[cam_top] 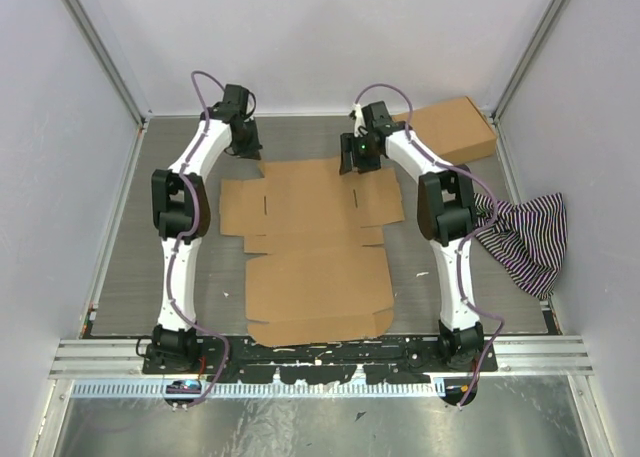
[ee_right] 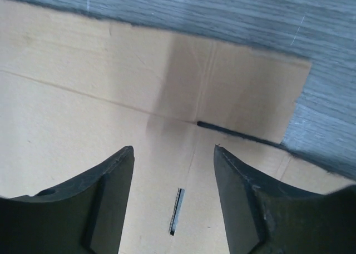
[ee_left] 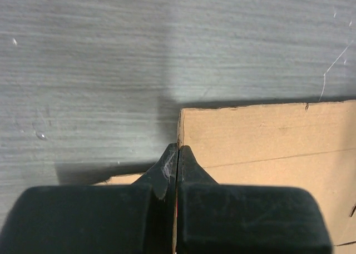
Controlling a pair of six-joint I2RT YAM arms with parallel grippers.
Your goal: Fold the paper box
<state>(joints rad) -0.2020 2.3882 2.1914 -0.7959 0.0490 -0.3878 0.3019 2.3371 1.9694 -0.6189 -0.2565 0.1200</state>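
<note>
The paper box point(cam_top: 310, 267) lies unfolded as a brown die-cut sheet in the middle of the grey table. At its far left corner my left gripper point(cam_top: 248, 147) points down. In the left wrist view that gripper point(ee_left: 178, 147) is shut, with the thin left edge of a cardboard panel point(ee_left: 261, 137) pinched between its fingers. My right gripper point(cam_top: 358, 162) hovers over the sheet's far right part. The right wrist view shows that gripper point(ee_right: 173, 148) open above the cardboard point(ee_right: 83, 98), a thin slit point(ee_right: 177, 218) lying between its fingers, which hold nothing.
A compact flat brown carton point(cam_top: 455, 127) lies at the back right, close to the right arm. A black-and-white striped cloth point(cam_top: 525, 237) is bunched against the right wall. Pale walls close in the table on three sides; a metal rail point(cam_top: 320, 355) runs along the front.
</note>
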